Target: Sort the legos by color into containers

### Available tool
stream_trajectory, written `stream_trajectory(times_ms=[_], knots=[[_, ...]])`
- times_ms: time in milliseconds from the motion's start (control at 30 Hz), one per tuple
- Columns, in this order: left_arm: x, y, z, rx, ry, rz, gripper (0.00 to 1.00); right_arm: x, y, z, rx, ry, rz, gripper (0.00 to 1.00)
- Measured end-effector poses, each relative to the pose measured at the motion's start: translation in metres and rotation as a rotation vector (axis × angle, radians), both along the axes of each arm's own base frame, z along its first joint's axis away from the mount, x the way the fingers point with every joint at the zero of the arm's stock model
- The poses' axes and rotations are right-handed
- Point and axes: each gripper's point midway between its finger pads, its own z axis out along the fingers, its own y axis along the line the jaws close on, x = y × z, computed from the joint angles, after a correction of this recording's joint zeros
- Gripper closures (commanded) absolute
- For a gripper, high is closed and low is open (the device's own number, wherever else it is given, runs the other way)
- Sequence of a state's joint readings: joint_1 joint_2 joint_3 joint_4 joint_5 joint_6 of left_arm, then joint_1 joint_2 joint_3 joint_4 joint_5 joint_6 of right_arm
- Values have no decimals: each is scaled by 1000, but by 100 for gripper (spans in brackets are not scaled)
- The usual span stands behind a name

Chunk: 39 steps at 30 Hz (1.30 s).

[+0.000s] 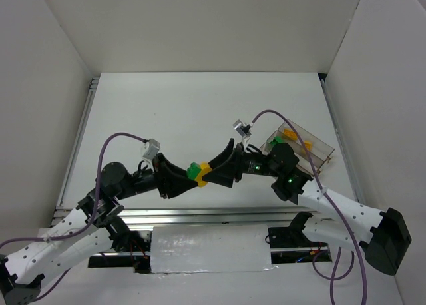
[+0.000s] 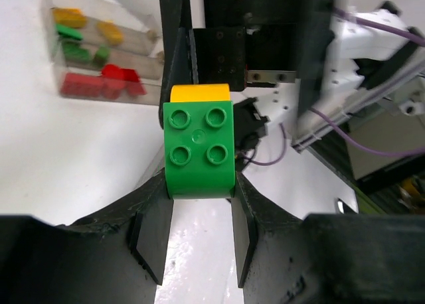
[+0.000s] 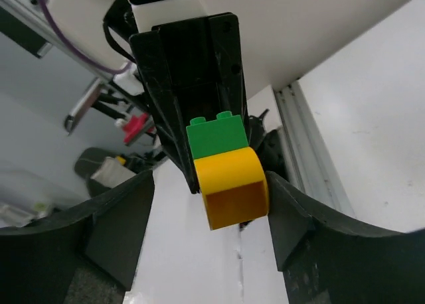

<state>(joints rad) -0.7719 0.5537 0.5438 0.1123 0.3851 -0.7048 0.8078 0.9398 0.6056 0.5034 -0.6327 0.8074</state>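
Over table (image 1: pixel 200 105), legos (image 2: pixel 199 148) in left pincer (image 2: pixel 199 192)

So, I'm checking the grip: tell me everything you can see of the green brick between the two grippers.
The green plastic brick is glossy and squarish, with four round studs facing the left wrist camera. The left gripper is shut on its two sides, holding it between the arms. A yellow-orange rounded brick is joined to its far side; the open right gripper flanks that one.
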Motion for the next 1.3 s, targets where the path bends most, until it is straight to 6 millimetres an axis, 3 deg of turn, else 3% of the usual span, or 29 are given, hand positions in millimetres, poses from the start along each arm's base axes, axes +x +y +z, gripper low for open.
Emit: stream_trajectory(times_ms=[67, 100, 167, 500, 800, 933, 1033, 1133, 1300], knots=[[-5, -2, 4, -18, -17, -32, 100, -5, -1, 3, 19, -10, 28, 45], [-8, -3, 5, -23, -22, -48, 100, -6, -1, 3, 25, -13, 36, 74], [-12, -3, 10, -42, -24, -70, 100, -6, -1, 3, 34, -40, 47, 100], [-14, -4, 4, -15, -41, -84, 100, -8, -8, -8, -17, -159, 44, 100], [-11, -1, 1, -2, -38, -61, 100, 9, -35, -62, -231, -198, 33, 100], [-7, 1, -1, 21, -32, -33, 100, 42, -52, -84, -348, -119, -133, 100], [0, 3, -1, 53, -20, 6, 100, 85, -81, -97, -474, -20, -395, 100], [10, 8, -4, 98, -4, 67, 100, 131, -125, -94, -588, 87, -733, 100], [22, 15, -23, 179, 44, 140, 100, 183, -238, -94, -708, 274, -1293, 100]])
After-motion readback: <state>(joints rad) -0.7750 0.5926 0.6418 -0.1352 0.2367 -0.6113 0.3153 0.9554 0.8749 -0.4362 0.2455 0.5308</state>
